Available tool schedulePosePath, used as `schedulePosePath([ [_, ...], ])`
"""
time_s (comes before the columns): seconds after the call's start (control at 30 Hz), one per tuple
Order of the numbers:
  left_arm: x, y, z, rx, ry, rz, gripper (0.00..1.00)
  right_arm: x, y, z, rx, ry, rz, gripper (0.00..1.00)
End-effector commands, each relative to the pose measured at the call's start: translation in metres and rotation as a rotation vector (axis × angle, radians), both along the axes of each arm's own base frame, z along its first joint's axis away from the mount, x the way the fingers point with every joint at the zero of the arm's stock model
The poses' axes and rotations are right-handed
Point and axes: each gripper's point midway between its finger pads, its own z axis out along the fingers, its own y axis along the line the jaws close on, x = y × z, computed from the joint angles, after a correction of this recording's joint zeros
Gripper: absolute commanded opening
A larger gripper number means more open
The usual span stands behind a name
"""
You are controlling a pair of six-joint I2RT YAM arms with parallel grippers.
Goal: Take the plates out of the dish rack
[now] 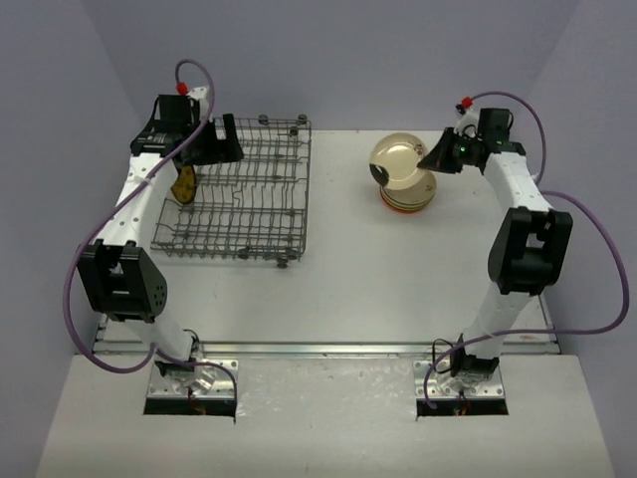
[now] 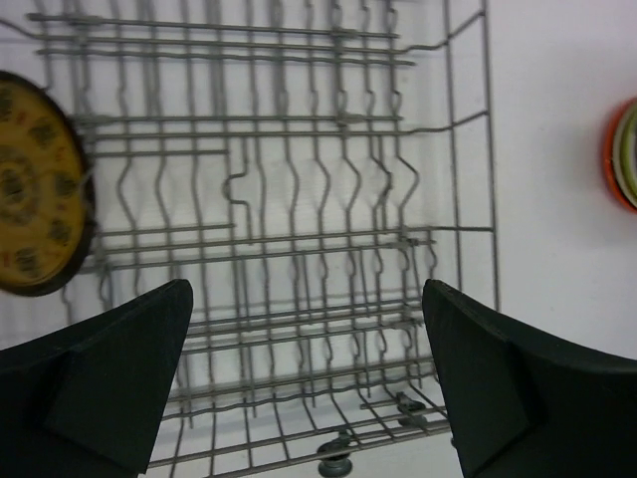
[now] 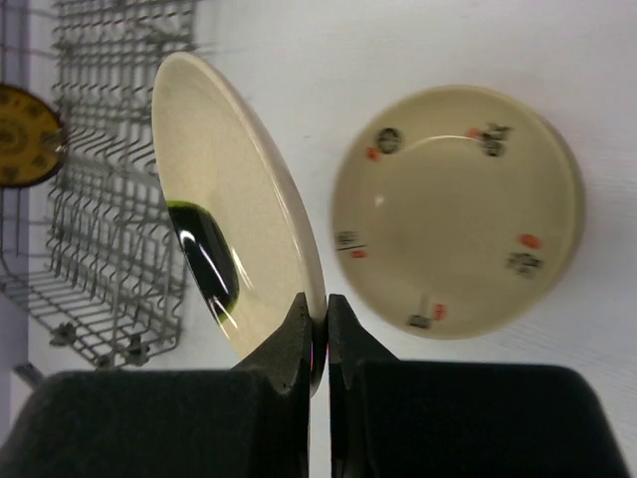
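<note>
The grey wire dish rack [image 1: 244, 194] stands on the left of the table. One yellow-brown patterned plate [image 1: 184, 185] stands upright in its left end; it also shows in the left wrist view [image 2: 35, 184]. My left gripper [image 1: 221, 139] hangs open and empty over the rack's far side, jaws wide apart [image 2: 307, 294]. My right gripper [image 3: 326, 304] is shut on the rim of a beige-backed plate [image 3: 234, 189] and holds it tilted just above a stack of plates [image 1: 408, 197]. The stack's top plate [image 3: 458, 209] lies beige side up.
The stack, with orange and green rims, shows at the right edge of the left wrist view [image 2: 622, 154]. The rack [image 3: 109, 199] has small wheels along its near edge [image 1: 284, 262]. Purple walls close in the table at the back and sides.
</note>
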Motion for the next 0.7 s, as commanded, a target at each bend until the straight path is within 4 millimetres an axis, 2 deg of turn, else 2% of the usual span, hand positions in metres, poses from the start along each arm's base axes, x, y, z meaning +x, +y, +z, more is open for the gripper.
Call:
schedulePosePath([
  [0.0, 0.008, 0.035, 0.008, 0.078, -0.033, 0.134, 0.98, 0.016, -0.049, -0.019, 0.004, 0.081, -0.129, 0.0],
  [0.07, 0.009, 0.04, 0.005, 0.096, -0.03, 0.152, 1.0, 0.022, -0.065, -0.035, 0.009, 0.114, -0.165, 0.0],
  [0.17, 0.01, 0.049, 0.003, 0.134, -0.023, 0.189, 1.0, 0.025, -0.073, -0.051, 0.011, 0.153, -0.18, 0.0],
  [0.37, 0.013, 0.06, -0.013, 0.18, 0.024, 0.227, 1.0, 0.03, -0.077, -0.073, 0.006, 0.192, -0.186, 0.03],
  [0.4, 0.013, 0.06, -0.015, 0.182, 0.03, 0.226, 1.0, 0.03, -0.076, -0.076, 0.011, 0.201, -0.187, 0.06],
  [0.43, 0.013, 0.06, -0.017, 0.183, 0.035, 0.225, 1.0, 0.032, -0.076, -0.075, 0.013, 0.2, -0.187, 0.12],
  [0.57, 0.016, 0.072, -0.016, 0.235, 0.024, 0.269, 1.0, 0.031, -0.08, -0.074, -0.012, 0.22, -0.207, 0.9],
  [0.6, 0.017, 0.076, -0.014, 0.252, 0.014, 0.283, 1.0, 0.03, -0.081, -0.07, -0.023, 0.212, -0.211, 0.98],
  [0.67, 0.02, 0.091, -0.006, 0.319, -0.014, 0.333, 1.0, 0.028, -0.085, -0.061, -0.069, 0.192, -0.222, 0.99],
])
